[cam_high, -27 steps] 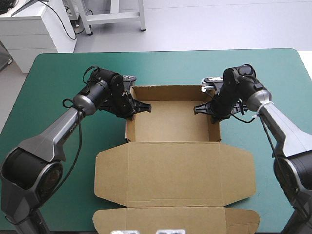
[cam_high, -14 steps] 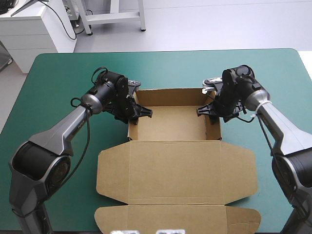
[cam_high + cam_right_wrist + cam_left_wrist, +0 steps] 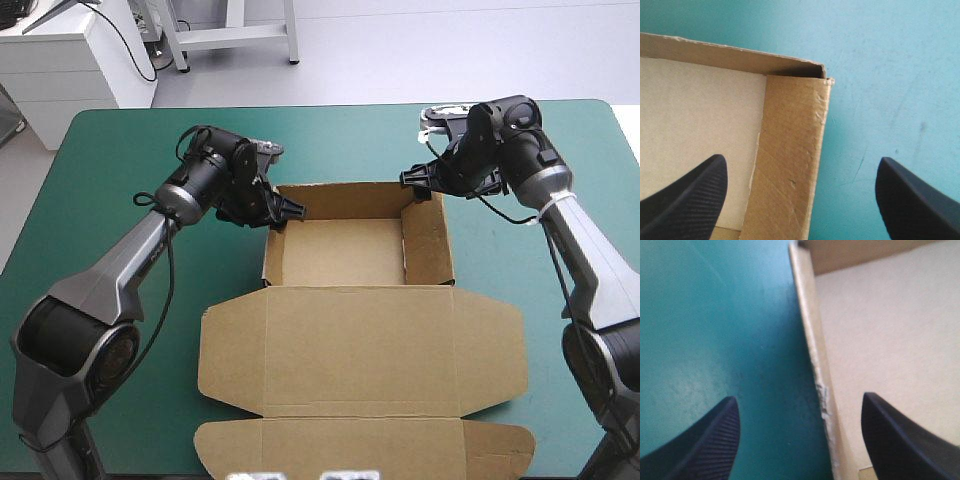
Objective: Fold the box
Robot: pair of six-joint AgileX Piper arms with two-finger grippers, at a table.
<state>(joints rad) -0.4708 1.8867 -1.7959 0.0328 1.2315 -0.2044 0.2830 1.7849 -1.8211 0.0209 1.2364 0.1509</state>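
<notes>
The brown box stands mid-table as an open tray with its walls raised. Its lid lies flat toward the near edge. My left gripper is open at the far end of the tray's left wall. In the left wrist view the left gripper straddles that wall's edge, its black fingers apart from it. My right gripper hovers open over the far right corner. In the right wrist view the right gripper has the right wall between its spread fingers, untouched. That wall leans inward.
The lid's front flap reaches the table's near edge. Teal-green cover shows to the left, to the right and beyond the tray.
Both grippers were shut inside the tray against its side walls and have opened. They drew outward and toward the far edge, the right one rising over the far right corner.
</notes>
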